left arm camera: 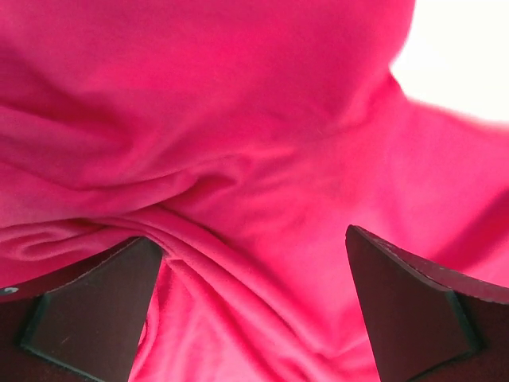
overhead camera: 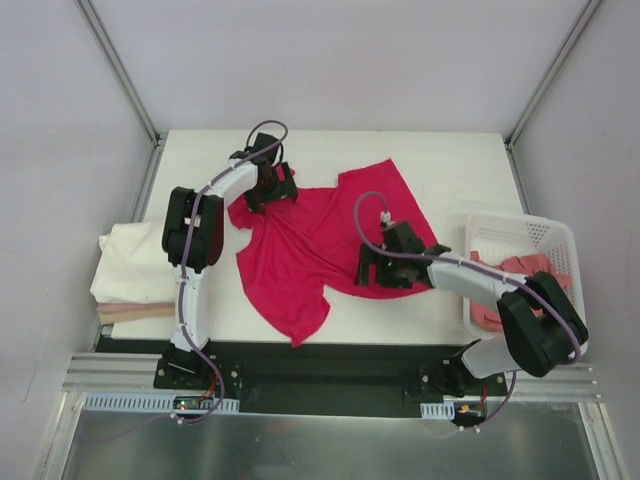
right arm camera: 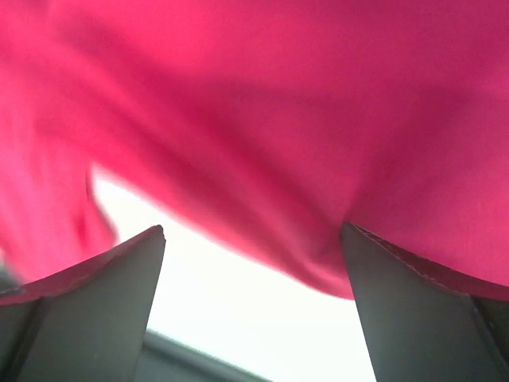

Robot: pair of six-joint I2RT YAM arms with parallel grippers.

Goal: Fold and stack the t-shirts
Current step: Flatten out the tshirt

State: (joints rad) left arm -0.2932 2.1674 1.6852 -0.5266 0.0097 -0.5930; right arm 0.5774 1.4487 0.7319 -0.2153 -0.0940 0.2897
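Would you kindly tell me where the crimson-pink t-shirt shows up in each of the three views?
Top external: crimson-pink t-shirt lies spread and crumpled mid-picture.
Left wrist: it fills nearly the whole picture.
Right wrist: it fills the upper part.
Shared landmark: the white table, seen top right in the left wrist view and bottom centre in the right wrist view.
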